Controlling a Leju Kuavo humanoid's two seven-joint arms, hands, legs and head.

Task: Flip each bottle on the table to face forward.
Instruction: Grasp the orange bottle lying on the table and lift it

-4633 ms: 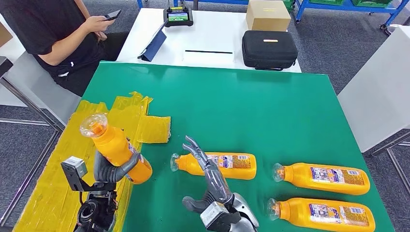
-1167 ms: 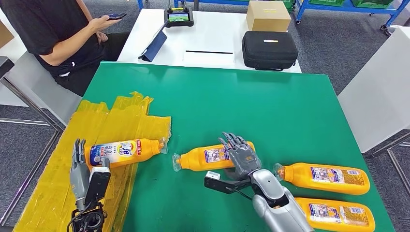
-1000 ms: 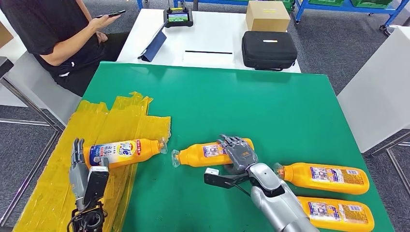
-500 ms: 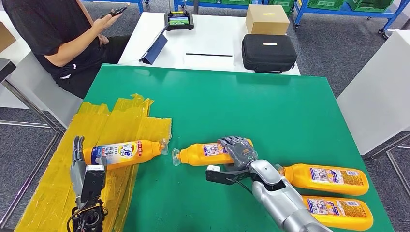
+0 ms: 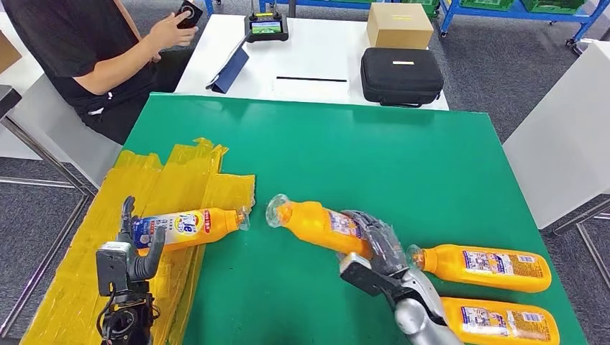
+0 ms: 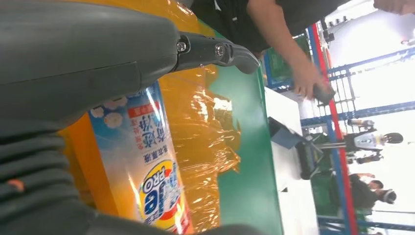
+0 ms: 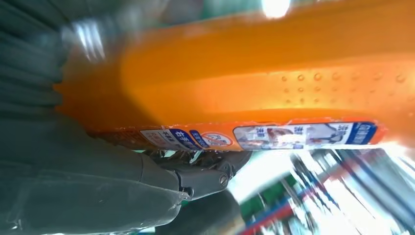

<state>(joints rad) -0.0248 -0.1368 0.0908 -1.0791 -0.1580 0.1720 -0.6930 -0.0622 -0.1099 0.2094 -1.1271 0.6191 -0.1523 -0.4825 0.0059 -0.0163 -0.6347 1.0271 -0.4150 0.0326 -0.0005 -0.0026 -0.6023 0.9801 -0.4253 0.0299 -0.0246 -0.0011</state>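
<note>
green table point(image 5: 403, 158): frame centre | yellow sheet point(image 5: 180, 180): left, carries front-label bottle point(image 5: 188, 227) | right hand point(image 5: 378, 244): lower centre, fingers wrapped around lifted, tilted bottle point(image 5: 320, 224) | left hand point(image 5: 140, 248): lower left, fingers apart, beside front-label bottle base

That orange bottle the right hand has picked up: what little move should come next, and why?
Probably roll it in the grip. The right hand grips the lifted bottle, tilted above the green table with its back label showing. The bottle on the yellow sheet already shows its blue front label, so turning this one to match seems the next step.
</note>
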